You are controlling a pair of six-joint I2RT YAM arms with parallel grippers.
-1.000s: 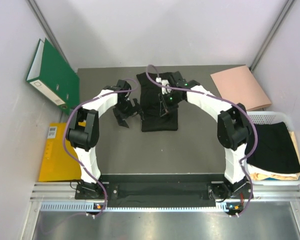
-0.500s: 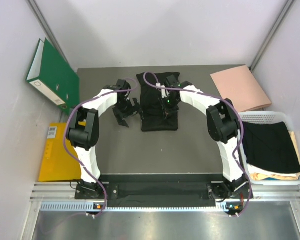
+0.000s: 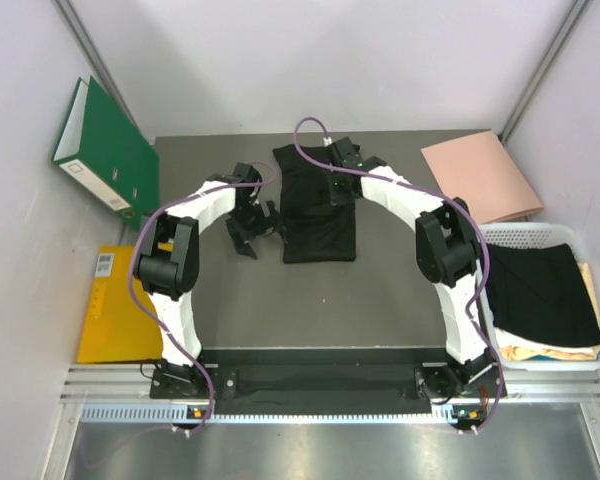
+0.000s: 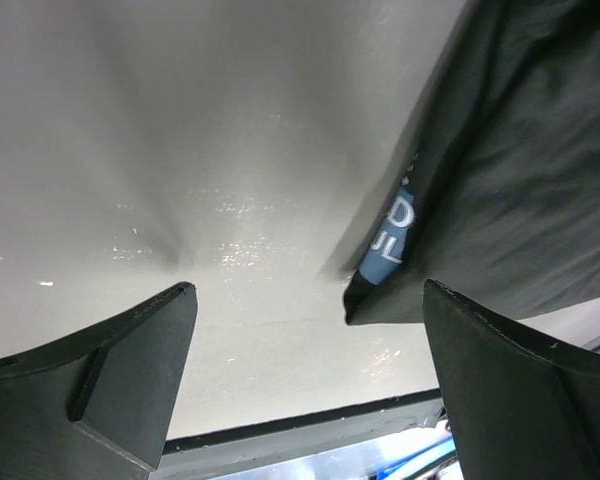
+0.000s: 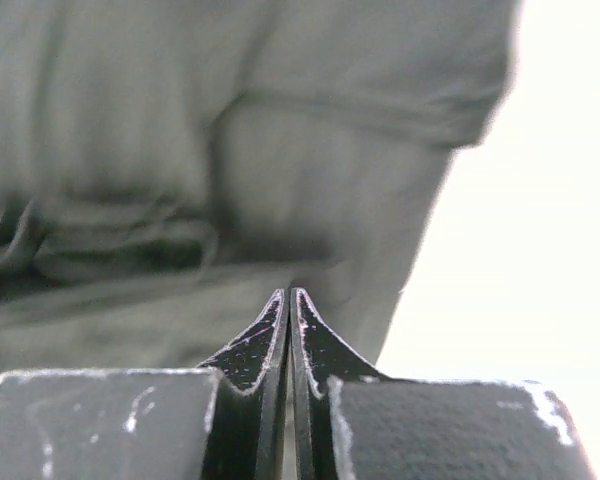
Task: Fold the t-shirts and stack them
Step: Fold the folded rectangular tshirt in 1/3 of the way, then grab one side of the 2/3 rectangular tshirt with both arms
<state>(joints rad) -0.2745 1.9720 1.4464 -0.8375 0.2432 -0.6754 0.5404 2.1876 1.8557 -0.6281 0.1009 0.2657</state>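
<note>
A black t-shirt lies folded into a tall rectangle at the middle back of the grey table. My left gripper is open and empty, just off the shirt's left edge. In the left wrist view its gripper is low over bare table, with the shirt and a blue neck label at the upper right. My right gripper is over the shirt's upper right part. In the right wrist view the gripper is shut, tips against the wrinkled shirt, with no cloth seen between them.
A green binder leans at the back left, with a yellow folder off the table's left edge. A pink folder lies at the back right. A white basket at the right holds a folded black shirt.
My right gripper has slid toward the back of the shirt, from its middle to its upper part. The left gripper has barely moved.
</note>
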